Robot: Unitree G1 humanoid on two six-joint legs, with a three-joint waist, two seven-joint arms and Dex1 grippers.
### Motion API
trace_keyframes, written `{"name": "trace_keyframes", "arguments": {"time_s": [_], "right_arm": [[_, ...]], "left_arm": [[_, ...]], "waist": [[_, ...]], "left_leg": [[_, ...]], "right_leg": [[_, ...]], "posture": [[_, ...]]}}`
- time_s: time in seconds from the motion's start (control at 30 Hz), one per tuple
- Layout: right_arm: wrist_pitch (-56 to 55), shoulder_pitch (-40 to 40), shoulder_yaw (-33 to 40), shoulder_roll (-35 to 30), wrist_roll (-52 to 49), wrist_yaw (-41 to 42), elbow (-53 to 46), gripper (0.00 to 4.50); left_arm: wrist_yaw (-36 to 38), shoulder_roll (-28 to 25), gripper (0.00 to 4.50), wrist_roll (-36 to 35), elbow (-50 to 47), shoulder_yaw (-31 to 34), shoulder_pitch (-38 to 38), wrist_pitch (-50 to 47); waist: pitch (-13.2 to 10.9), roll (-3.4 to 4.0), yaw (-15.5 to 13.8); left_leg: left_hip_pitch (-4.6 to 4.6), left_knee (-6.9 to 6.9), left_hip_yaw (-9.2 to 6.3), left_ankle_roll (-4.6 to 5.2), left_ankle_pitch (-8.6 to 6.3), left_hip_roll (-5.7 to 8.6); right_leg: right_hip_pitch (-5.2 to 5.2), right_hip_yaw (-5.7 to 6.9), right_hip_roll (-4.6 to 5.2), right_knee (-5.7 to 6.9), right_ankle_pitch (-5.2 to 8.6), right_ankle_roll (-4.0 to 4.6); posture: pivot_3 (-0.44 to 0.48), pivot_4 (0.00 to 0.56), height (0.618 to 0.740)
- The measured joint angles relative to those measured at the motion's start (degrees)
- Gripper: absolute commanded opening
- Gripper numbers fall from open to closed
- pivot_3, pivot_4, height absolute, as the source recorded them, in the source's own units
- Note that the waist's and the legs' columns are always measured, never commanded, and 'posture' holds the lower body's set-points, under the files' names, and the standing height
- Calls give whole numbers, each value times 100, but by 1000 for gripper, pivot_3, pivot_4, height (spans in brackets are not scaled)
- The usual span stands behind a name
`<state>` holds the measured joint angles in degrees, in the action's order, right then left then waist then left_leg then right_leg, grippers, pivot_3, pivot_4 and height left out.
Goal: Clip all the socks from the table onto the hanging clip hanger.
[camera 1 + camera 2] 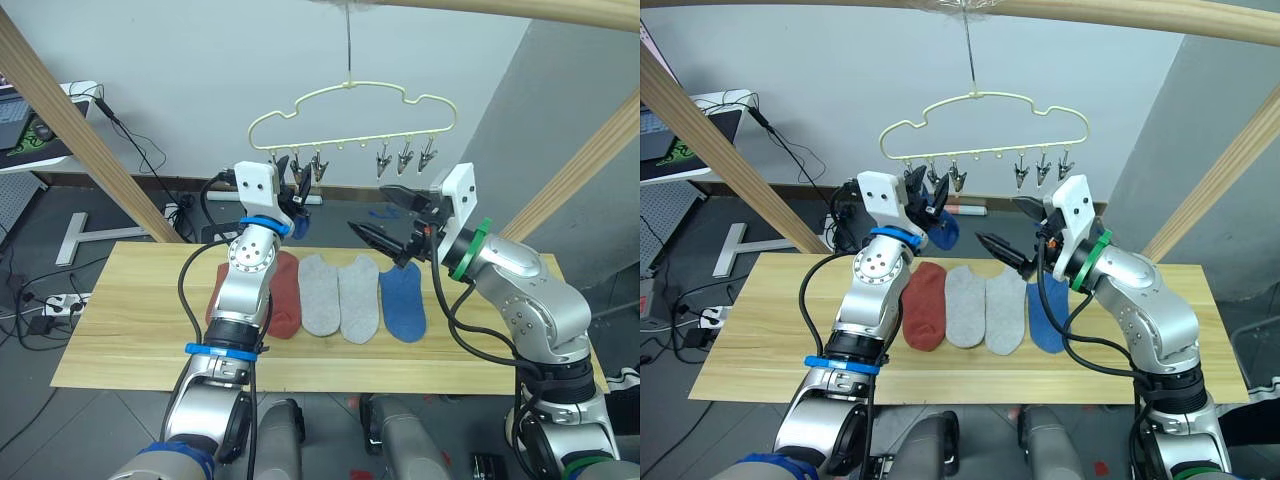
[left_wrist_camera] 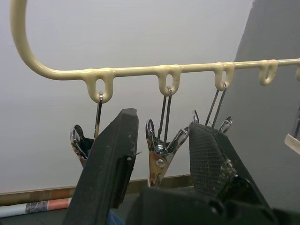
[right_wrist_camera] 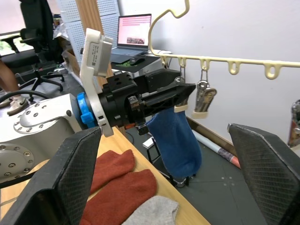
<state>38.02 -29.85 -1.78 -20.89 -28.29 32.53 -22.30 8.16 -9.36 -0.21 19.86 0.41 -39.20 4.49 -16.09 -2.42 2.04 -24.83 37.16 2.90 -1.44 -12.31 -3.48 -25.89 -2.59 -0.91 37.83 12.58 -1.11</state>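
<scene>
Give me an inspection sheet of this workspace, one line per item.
Surface: light wooden table, bare apart from the socks.
Job's things: clip hanger hangs above the table's far side; two red socks, two grey socks and one blue sock lie in a row on the table; a second blue sock hangs at the hanger's left-end clips.
Clutter: nothing seen on the table.
Grippers: left gripper raised at the left-end clips, by the hanging sock; right gripper jaws open, empty, under the hanger.
Cables: black cables and a power strip on the floor left of the table.
Surroundings: wooden frame poles, laptop on a side desk.
</scene>
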Motion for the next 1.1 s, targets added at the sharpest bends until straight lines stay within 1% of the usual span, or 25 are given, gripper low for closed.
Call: {"name": "trace_keyframes", "arguments": {"time_s": [0.07,0.1,0.17,0.27,0.33,0.37,0.63,0.77,0.83,0.97,1.1], "right_arm": [[1,0,0,-12,0,-7,0,4500],[1,0,0,-20,-2,-7,0,4500],[1,0,0,-35,-3,-8,0,4500],[1,-1,0,-35,-6,-13,0,4500],[2,-1,0,-35,-7,-14,0,4500],[2,-1,0,-35,-7,-14,0,4500],[-28,-9,-59,-10,31,-29,8,4500],[-150,2,-426,40,461,-172,170,4500],[-205,252,-622,-120,855,-338,335,4500],[-273,827,-960,-194,1486,-598,1220,4500],[-528,804,-1053,19,1915,-858,2160,4500]], "left_arm": [[1,0,2022,9,33,0,0,12],[1,0,1841,12,36,0,0,19],[3,-2,1469,19,38,0,0,67],[14,-5,595,19,38,0,-1,102],[17,-8,153,18,38,3,-3,109],[18,-11,7,18,40,3,-7,109],[78,-46,7,-81,69,56,-44,75],[281,-41,7,-406,14,204,-95,-202],[397,-43,7,-600,-102,262,-108,-467],[514,-98,7,-918,-407,480,-70,-953],[545,-141,7,-1007,-699,504,139,-1220]], "waist": [[0,0,0],[0,0,0],[0,0,1],[0,0,1],[0,0,1],[0,0,1],[0,0,2],[0,0,31],[6,-2,32],[7,-3,30],[7,-3,126]], "left_leg": [[0,1,0,0,0,0],[0,1,-1,0,0,0],[0,2,-1,0,0,0],[0,4,-1,0,0,0],[0,5,-2,0,0,0],[0,6,-2,0,0,0],[1,12,-2,0,0,0],[2,17,-5,0,0,0],[2,21,-7,0,0,-1],[1,35,-4,0,0,-2],[6,68,-2,1,0,-2]], "right_leg": [[0,0,0,2,0,0],[0,1,0,3,0,0],[0,1,0,4,-2,3],[0,1,0,6,-3,4],[0,1,0,7,-3,4],[0,1,0,8,-3,4],[0,1,0,14,-2,4],[0,3,-1,18,1,-2],[6,4,0,17,1,-1],[8,0,4,21,1,-1],[14,0,-7,33,-3,5]], "posture": [[-90,244,740],[-90,244,740],[-90,244,740],[-88,245,740],[-88,248,740],[-88,248,740],[-86,253,740],[-77,256,740],[-72,258,740],[-65,261,740],[-60,263,740]]}}
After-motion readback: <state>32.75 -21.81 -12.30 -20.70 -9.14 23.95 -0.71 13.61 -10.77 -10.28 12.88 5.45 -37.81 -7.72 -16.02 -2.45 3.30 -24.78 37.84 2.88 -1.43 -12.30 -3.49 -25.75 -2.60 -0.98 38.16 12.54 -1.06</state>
